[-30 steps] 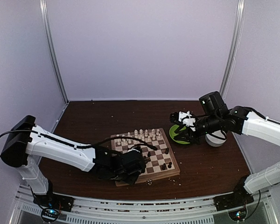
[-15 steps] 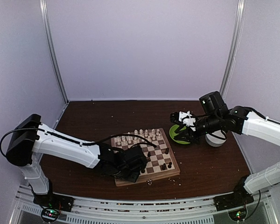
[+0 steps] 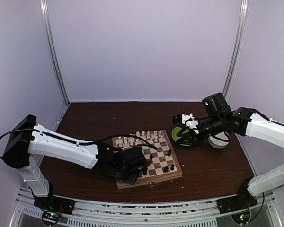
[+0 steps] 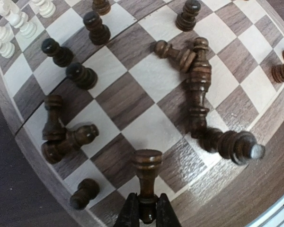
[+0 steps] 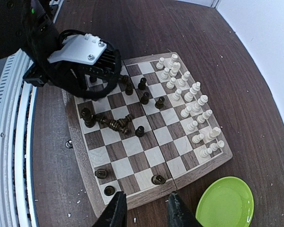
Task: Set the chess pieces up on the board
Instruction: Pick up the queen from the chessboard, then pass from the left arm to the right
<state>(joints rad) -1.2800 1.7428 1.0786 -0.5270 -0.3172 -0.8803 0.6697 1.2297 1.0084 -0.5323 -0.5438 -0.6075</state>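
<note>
Half done, we judge: pale cream wooden pieces (image 3: pixel 142 137) stand at twelve o'clock on the chequered wooden board (image 3: pixel 157 161); dark brown pieces (image 4: pixel 199 94) lie scattered, some toppled. Left tool (image 4: pixel 146 210) pinches one; right tool (image 5: pixel 146 210) gapes empty.

Dark chess pieces (image 4: pixel 199 90) are glossy varnished wood; the board (image 4: pixel 146 75) is smooth satin wood; the green plate (image 5: pixel 227 205) looks like shiny plastic; the worktop (image 3: pixel 94 118) is matt dark wood.

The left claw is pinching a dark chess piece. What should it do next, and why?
Probably lift the dark piece straight up before carrying it anywhere. The left gripper is shut on it, and toppled dark pieces lie close by on the board, so a sideways slide could knock them.
</note>
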